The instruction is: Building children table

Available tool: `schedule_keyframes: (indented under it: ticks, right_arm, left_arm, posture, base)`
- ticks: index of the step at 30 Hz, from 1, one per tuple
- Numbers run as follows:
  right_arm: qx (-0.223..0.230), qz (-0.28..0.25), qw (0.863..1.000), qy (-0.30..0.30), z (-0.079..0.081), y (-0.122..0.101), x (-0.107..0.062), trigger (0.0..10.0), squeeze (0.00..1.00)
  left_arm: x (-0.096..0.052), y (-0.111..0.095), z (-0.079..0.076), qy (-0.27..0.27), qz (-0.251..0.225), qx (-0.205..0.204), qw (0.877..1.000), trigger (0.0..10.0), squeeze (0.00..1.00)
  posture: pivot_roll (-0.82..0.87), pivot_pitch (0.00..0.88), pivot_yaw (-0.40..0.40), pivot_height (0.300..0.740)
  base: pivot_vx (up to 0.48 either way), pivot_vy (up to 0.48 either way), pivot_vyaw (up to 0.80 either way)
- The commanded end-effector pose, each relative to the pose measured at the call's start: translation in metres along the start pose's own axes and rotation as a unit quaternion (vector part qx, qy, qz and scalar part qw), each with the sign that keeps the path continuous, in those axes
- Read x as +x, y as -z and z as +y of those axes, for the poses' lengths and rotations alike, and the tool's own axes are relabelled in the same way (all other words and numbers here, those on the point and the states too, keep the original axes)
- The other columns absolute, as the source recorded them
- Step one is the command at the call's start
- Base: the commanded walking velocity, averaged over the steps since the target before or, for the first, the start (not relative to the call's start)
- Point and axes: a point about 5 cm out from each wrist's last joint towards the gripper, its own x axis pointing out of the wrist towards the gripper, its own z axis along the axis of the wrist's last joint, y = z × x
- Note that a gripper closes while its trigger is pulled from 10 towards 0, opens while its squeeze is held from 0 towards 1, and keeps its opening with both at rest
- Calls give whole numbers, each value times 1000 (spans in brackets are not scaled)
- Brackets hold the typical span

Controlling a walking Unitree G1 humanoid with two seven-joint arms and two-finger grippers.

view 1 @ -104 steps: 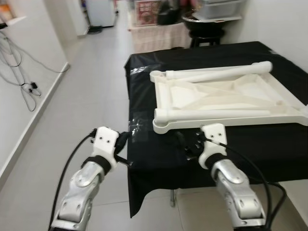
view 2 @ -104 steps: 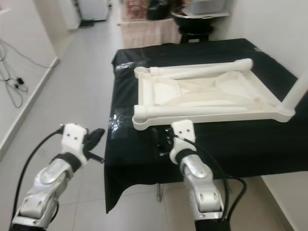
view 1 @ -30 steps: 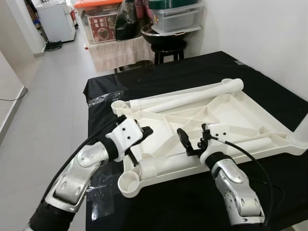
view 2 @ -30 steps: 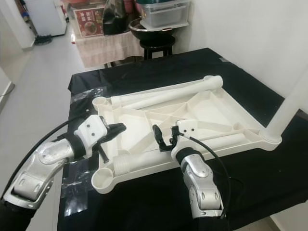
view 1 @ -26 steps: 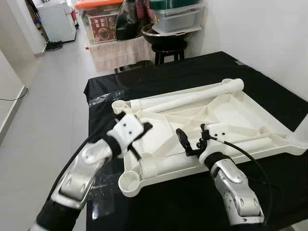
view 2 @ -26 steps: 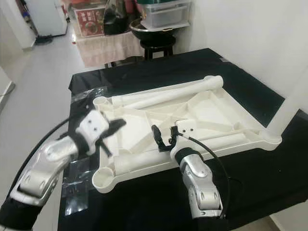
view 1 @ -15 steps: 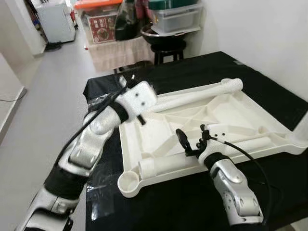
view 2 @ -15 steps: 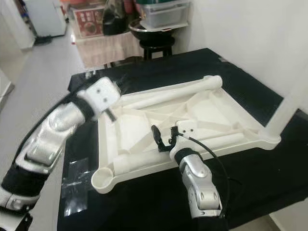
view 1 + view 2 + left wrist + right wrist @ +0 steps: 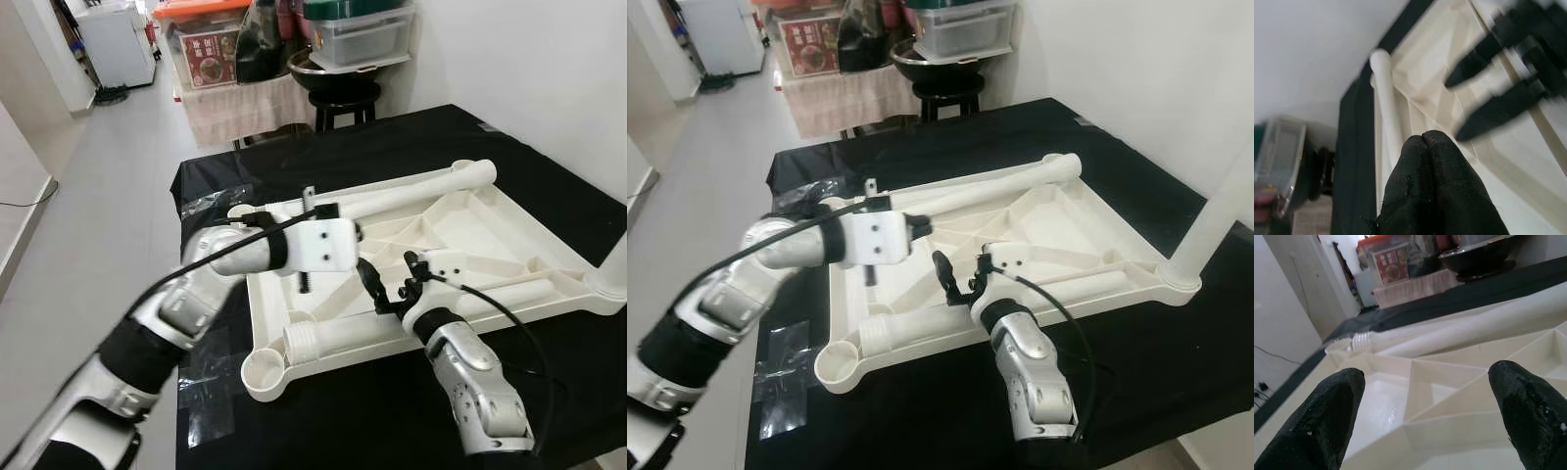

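White upturned tabletop (image 9: 460, 230) on a black-draped worktop (image 9: 411, 147), beside a tiled floor (image 9: 88, 225).
Left claw (image 9: 1427, 147) pressed together above it; right claw (image 9: 387, 284) spread. Lidded storage boxes (image 9: 358, 29) behind, contents unclear.

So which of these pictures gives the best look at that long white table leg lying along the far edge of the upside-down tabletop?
The left eye view: the table leg lies mostly in view there, along the far rim of the tabletop. The right eye view shows much the same. The right wrist view catches its threaded end, the left wrist view a blurred stretch past the left gripper.

My head pair looks down over the tabletop (image 9: 460, 235), each wrist camera peers close along its fingers (image 9: 1528, 401), all sharing that ribbed underside
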Motion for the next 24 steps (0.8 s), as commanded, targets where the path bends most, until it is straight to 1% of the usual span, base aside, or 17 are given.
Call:
schedule_keyframes:
  ticks: [1, 3, 5, 6, 7, 9, 10, 11, 12, 15, 16, 17, 19, 20, 22, 23, 24]
  right_arm:
    - [22, -42, 999, -16, 3, -17, 2, 10000, 0]
    - [25, -48, 998, -18, 3, -20, 2, 10000, 0]
    - [25, -48, 998, -18, 3, -20, 2, 10000, 0]
    - [24, -48, 998, -19, 3, -21, 3, 10000, 0]
    - [23, -48, 998, -21, 4, -20, 3, 10000, 0]
    - [21, -49, 998, -26, 6, -22, 4, 10000, 0]
    - [21, -49, 998, -26, 6, -22, 4, 10000, 0]
    - [19, -52, 998, -31, 6, -24, 4, 10000, 0]
    - [15, -53, 998, -34, 4, -27, 5, 10000, 0]
    - [12, -54, 998, -36, 3, -28, 5, 10000, 0]
    - [7, -53, 998, -37, 1, -30, 4, 10000, 0]
    - [7, -53, 998, -37, 1, -30, 4, 10000, 0]
    - [-39, -28, 999, -23, -10, -29, 4, 10000, 0]
    - [-39, -28, 999, -23, -10, -29, 4, 10000, 0]
    - [-82, 6, 996, 25, -32, -26, 2, 10000, 0]
    - [-82, 6, 996, 25, -32, -26, 2, 10000, 0]
    - [-90, 11, 995, 42, -39, -26, 1, 10000, 0]
  left_arm:
    - [0, 4, 20, -38, 25, 32, 998, 10000, 0]
    - [3, -1, 38, -93, 17, 46, 994, 10000, 0]
    - [3, -1, 38, -93, 17, 46, 994, 10000, 0]
    - [4, -7, 50, -130, 0, 36, 991, 10000, 0]
    - [5, -19, 66, -170, -36, -3, 985, 10000, 0]
    - [4, -36, 86, -208, -97, -80, 970, 10000, 0]
    - [4, -36, 86, -208, -97, -80, 970, 10000, 0]
    - [3, -40, 91, -202, -123, -132, 963, 10000, 0]
    - [5, -40, 90, -174, -130, -160, 963, 10000, 0]
    - [6, -40, 89, -153, -133, -176, 963, 10000, 0]
    - [7, -37, 81, -114, -122, -171, 971, 10000, 0]
    - [7, -37, 81, -114, -122, -171, 971, 10000, 0]
    - [7, -23, 46, 7, -69, -111, 991, 10000, 0]
    - [7, -23, 46, 7, -69, -111, 991, 10000, 0]
    - [4, -7, 8, 127, -24, -62, 990, 10000, 0]
    - [4, -7, 8, 127, -24, -62, 990, 10000, 0]
    - [3, -3, -1, 155, -15, -52, 986, 10000, 0]
  posture:
    - [-136, 47, 79, 740]
    - [-136, 47, 79, 740]
    - [-136, 47, 79, 740]
    - [-136, 47, 79, 740]
    - [-140, 41, 80, 740]
    - [-142, 39, 80, 740]
    - [-142, 39, 80, 740]
    - [-142, 39, 80, 740]
    - [-145, 36, 80, 740]
    - [-145, 36, 80, 740]
    - [-147, 33, 80, 740]
    - [-147, 33, 80, 740]
    - [-147, 33, 80, 740]
    - [-147, 33, 80, 740]
    - [-147, 29, 82, 740]
    - [-147, 29, 82, 740]
    - [-149, 26, 86, 740]
  base:
    - [0, 0, 0]
    - [0, 0, 0]
    - [0, 0, 0]
    - [0, 0, 0]
    - [0, 0, 0]
    - [0, 0, 0]
    - [0, 0, 0]
    - [0, 0, 0]
    - [0, 0, 0]
    - [0, 0, 0]
    - [0, 0, 0]
    - [0, 0, 0]
    - [0, 0, 0]
    - [0, 0, 0]
    - [0, 0, 0]
    - [0, 0, 0]
    - [0, 0, 0]
